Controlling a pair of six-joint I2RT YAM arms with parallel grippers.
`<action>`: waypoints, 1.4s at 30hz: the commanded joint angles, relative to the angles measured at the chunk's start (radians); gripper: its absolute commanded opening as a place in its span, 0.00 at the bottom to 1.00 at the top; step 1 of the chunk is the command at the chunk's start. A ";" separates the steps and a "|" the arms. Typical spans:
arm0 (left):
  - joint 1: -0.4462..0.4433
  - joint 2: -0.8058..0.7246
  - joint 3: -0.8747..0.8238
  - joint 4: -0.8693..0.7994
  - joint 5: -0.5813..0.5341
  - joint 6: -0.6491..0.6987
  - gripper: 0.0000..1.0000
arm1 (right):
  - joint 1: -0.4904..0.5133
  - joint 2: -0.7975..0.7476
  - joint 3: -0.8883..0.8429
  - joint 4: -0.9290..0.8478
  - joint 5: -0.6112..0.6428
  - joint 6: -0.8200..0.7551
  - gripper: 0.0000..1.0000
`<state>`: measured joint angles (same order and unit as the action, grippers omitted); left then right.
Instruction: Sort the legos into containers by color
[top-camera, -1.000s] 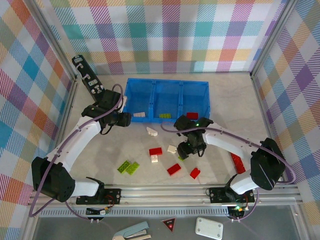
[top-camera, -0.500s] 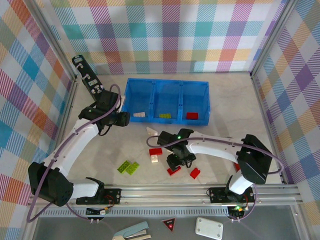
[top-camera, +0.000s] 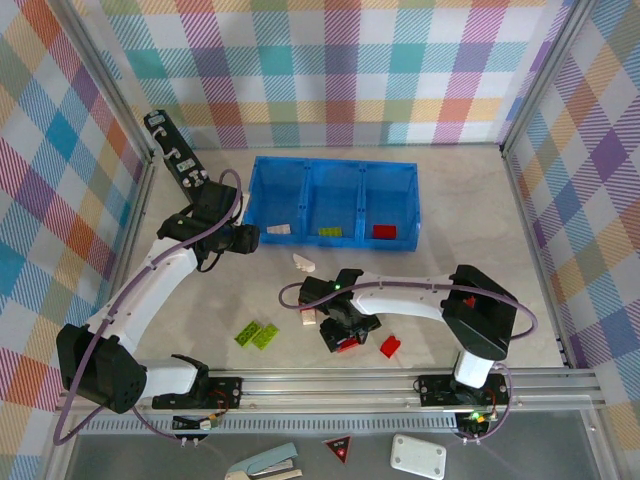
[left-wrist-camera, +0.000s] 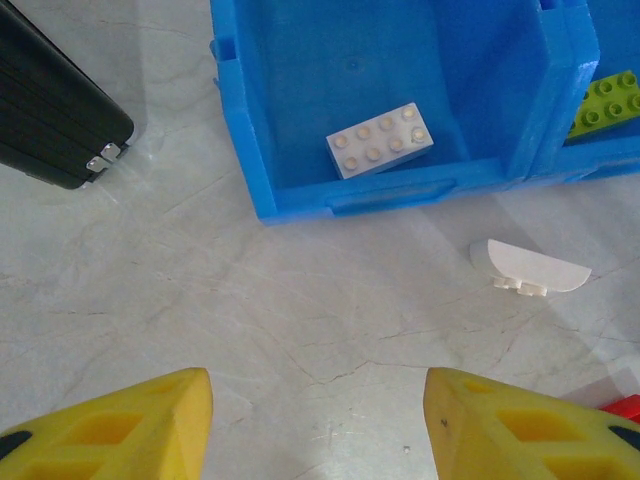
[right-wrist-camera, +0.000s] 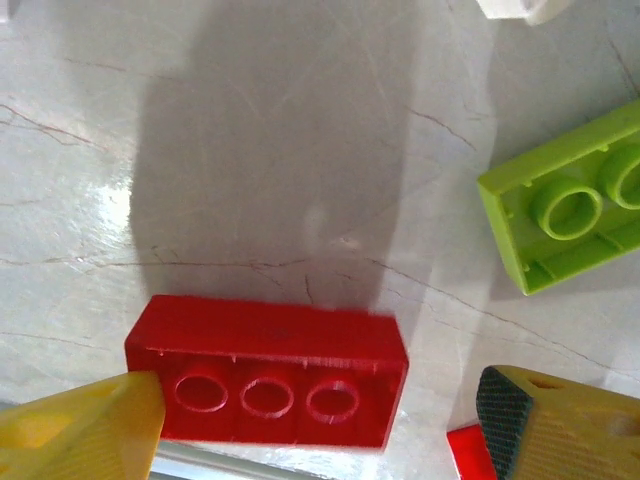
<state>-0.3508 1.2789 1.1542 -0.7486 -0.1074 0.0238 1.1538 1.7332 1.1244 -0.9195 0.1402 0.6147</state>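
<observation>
The right gripper (right-wrist-camera: 320, 425) is low over the table (right-wrist-camera: 250, 150) with its yellow fingers (right-wrist-camera: 80, 430) spread. A red brick (right-wrist-camera: 268, 372) lies between them, upside down, showing a row of three round sockets on its underside. The finger on the left of the wrist view sits at the brick's end, touching or nearly so. The other finger stands apart from the opposite end. Beyond that finger lies a lime brick (right-wrist-camera: 575, 200), also upturned, with its hollow underside showing. A small red fragment (right-wrist-camera: 468, 450) shows just beside the dark-faced finger.

The left gripper (left-wrist-camera: 315, 430) hovers above the table with its fingers spread wide. Directly ahead of it is the near wall of the blue tray (left-wrist-camera: 400, 190). A white brick (left-wrist-camera: 382, 140), with two rows of four studs, rests in the compartment straight ahead, against that wall. A green brick (left-wrist-camera: 605, 103) lies in the next compartment to the right. In the top view, a red block (top-camera: 384, 231) lies in the third compartment. Outside the tray, ahead and right of the gripper, a curved white piece (left-wrist-camera: 530, 268) lies on the table. A black bar (left-wrist-camera: 50, 120) lies ahead to the left.
</observation>
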 joint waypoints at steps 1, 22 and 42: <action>0.006 0.002 -0.011 0.014 -0.017 0.018 0.58 | 0.007 0.025 0.007 0.023 -0.004 0.010 0.82; 0.006 0.023 -0.006 0.011 -0.013 0.018 0.58 | 0.007 0.051 0.009 0.039 -0.025 0.028 0.52; 0.006 0.025 -0.004 0.011 -0.011 0.019 0.58 | -0.057 -0.026 0.153 -0.140 0.037 -0.014 0.34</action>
<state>-0.3508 1.3006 1.1542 -0.7490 -0.1070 0.0242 1.1267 1.7603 1.2438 -0.9943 0.1547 0.6205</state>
